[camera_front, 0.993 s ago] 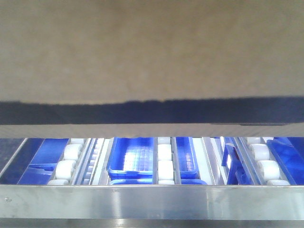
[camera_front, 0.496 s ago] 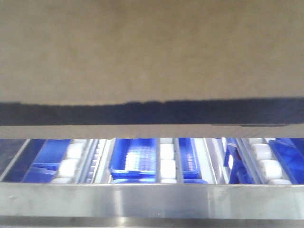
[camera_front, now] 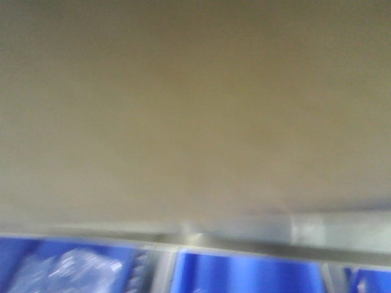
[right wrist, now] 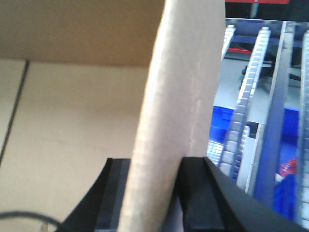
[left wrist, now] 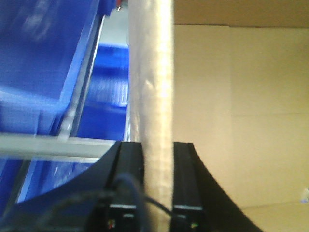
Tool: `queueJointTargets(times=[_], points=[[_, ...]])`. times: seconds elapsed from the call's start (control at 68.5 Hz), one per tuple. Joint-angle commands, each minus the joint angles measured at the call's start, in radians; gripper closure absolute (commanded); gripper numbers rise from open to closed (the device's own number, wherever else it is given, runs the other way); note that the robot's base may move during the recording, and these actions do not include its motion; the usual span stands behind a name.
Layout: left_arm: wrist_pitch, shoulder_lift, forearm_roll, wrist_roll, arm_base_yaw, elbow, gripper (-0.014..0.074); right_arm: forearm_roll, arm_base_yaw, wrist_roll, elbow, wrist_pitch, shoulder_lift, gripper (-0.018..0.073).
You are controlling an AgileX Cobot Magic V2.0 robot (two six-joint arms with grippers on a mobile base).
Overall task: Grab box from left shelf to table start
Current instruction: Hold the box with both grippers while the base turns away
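**Both grippers clamped on the box; the carry to the worktop is not yet done.**

My left gripper (left wrist: 157, 150) is closed down to the thickness of one cardboard wall of the box (camera_front: 195, 110), with a black finger on each face. My right gripper (right wrist: 155, 164) pinches the opposite wall the same way, and the box's open inside lies between them. In the front view the box is a blurred tan mass close to the camera, filling nearly the whole picture above the shelf rail (camera_front: 330, 235). Blue bins (camera_front: 244, 274) sit below the rail, and roller tracks (right wrist: 240, 121) run out beyond the right wall. I can't tell whether the box's underside touches the rail. I judge the grasp done. What's left is drawing the box out and setting it on the worktop, which no view shows.
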Motion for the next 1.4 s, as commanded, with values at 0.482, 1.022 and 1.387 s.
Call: queueJointTargets(times=[0.482,1.022,1.387], points=[[-0.139,0.020,0.033,-0.004,-0.004,0.276,0.0688,-0.026,-0.003,-0.013,-0.029,-0.150,0.017,0.0502],[-0.137,0.020,0.033,-0.004,-0.004,0.353,0.0688,-0.026,-0.003,-0.013,-0.029,-0.150,0.017,0.0502],[-0.137,0.020,0.033,-0.004,-0.004,0.353,0.0688,-0.026,-0.003,-0.013,-0.029,-0.150,0.017,0.0502]])
